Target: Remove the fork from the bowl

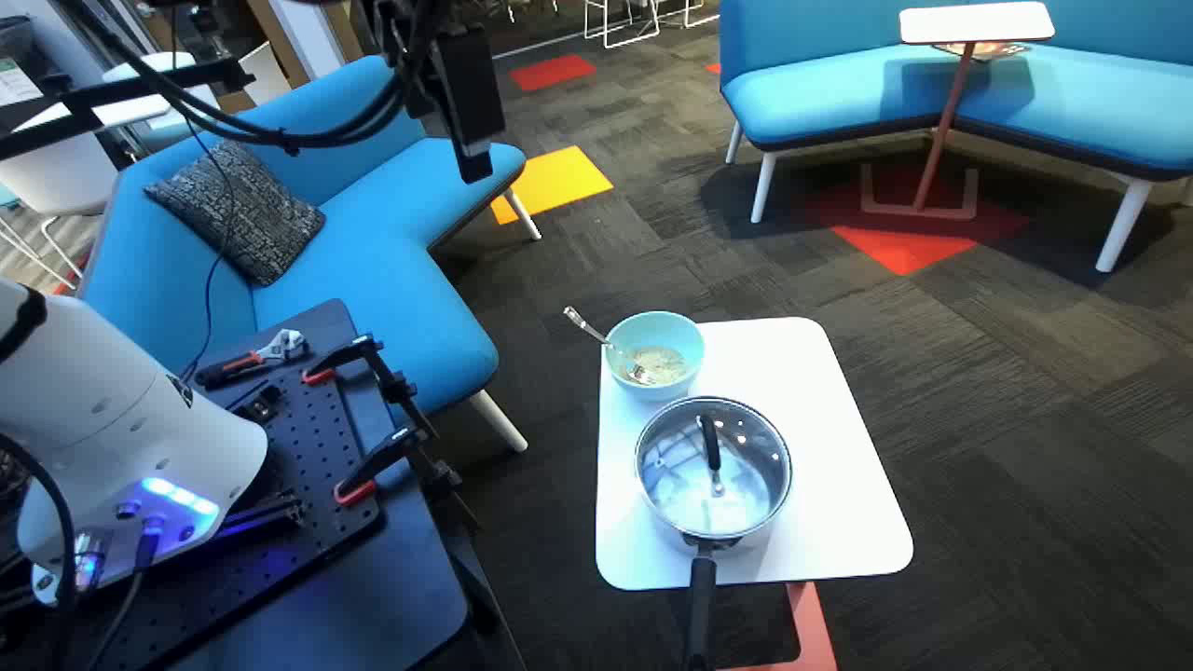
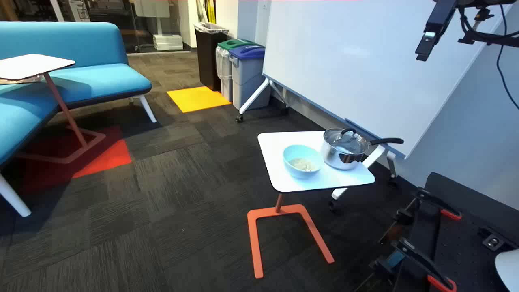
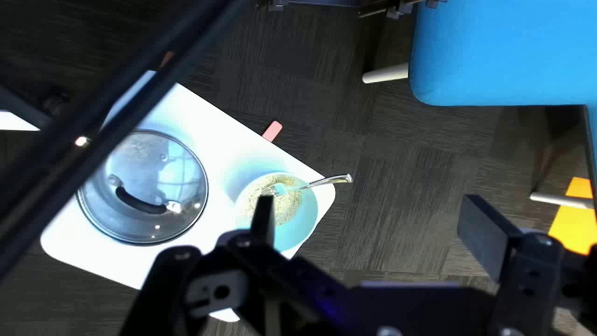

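Note:
The pale-blue bowl (image 1: 678, 328) stands upright at a corner of the small white table and holds pale grainy stuff. It also shows in an exterior view (image 2: 295, 172) and in the wrist view (image 3: 298, 228). The silvery fork (image 1: 585, 324) leans in it, tines in the grains, handle sticking out over the rim past the table edge. The fork also shows in the wrist view (image 3: 329, 180). My gripper (image 3: 367, 205) is open and empty, high above the table. One finger overlaps the bowl in the wrist view. A fingertip shows high up in both exterior views (image 1: 475, 166) (image 2: 423, 53).
A metal pan (image 2: 342, 158) with a glass lid (image 1: 690, 466) stands beside the bowl on the white table (image 1: 839, 485). Its black handle (image 1: 701, 606) juts over the edge. A blue sofa (image 1: 391, 270), clamps (image 1: 382, 457) and a whiteboard (image 2: 365, 61) stand around.

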Controlling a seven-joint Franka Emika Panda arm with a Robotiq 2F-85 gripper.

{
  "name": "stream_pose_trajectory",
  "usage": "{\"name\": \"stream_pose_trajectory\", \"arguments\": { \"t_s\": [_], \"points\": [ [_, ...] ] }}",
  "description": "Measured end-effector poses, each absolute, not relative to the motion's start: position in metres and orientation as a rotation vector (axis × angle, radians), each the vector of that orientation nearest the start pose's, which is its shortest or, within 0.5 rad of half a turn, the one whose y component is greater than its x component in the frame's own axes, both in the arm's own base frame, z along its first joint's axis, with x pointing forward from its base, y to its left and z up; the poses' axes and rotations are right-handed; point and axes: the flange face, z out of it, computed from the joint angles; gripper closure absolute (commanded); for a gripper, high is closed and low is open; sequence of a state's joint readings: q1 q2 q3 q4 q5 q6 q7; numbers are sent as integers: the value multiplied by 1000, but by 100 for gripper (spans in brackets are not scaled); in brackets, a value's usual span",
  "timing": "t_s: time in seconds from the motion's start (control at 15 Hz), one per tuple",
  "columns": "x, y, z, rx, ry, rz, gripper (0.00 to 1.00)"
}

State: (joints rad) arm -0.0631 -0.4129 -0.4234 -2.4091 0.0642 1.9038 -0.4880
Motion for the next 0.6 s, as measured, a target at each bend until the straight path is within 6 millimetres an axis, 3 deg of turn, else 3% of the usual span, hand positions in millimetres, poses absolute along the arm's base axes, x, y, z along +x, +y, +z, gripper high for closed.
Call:
{"name": "stream_pose_trajectory", "arguments": {
  "t_s": [0.6],
  "points": [
    [366, -194, 444, -2885, -24, 17, 0]
  ]
}}
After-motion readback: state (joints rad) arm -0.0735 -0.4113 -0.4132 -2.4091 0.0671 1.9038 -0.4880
